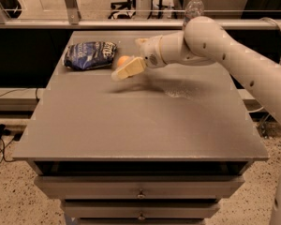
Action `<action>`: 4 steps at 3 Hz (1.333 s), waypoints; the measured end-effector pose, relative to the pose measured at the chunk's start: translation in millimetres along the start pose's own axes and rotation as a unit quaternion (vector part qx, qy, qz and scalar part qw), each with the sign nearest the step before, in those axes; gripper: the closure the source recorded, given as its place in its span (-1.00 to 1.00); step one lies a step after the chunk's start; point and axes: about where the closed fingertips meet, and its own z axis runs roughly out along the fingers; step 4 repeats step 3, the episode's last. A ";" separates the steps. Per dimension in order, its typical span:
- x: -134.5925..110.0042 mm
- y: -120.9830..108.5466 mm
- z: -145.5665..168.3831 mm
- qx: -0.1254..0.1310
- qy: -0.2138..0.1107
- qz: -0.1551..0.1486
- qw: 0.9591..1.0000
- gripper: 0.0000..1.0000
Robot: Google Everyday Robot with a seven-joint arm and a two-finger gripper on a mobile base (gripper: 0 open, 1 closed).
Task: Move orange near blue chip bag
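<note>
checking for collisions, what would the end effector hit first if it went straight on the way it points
Likely the table top, just in front of the blue chip bag: the end effector, by the orange, points left and slightly down. Depth is unclear.

Grey table (140, 130) with drawers (140, 189), speckled floor (11, 193), office chair (124, 6) beyond

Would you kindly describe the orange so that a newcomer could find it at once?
On the grey table, look to the far left part, where the blue chip bag lies. Just right of it, partly hidden by the gripper, is the orange: the only small, round, bright-orange thing there.
</note>
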 end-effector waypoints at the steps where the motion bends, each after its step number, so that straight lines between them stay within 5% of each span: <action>1: -8.6 15.1 -38.1 -0.006 -0.007 -0.002 1.000 -1.00; 2: -5.0 32.0 -82.8 -0.012 0.000 -0.004 1.000 -1.00; 4: -2.5 34.4 -91.3 -0.014 0.003 -0.003 1.000 -1.00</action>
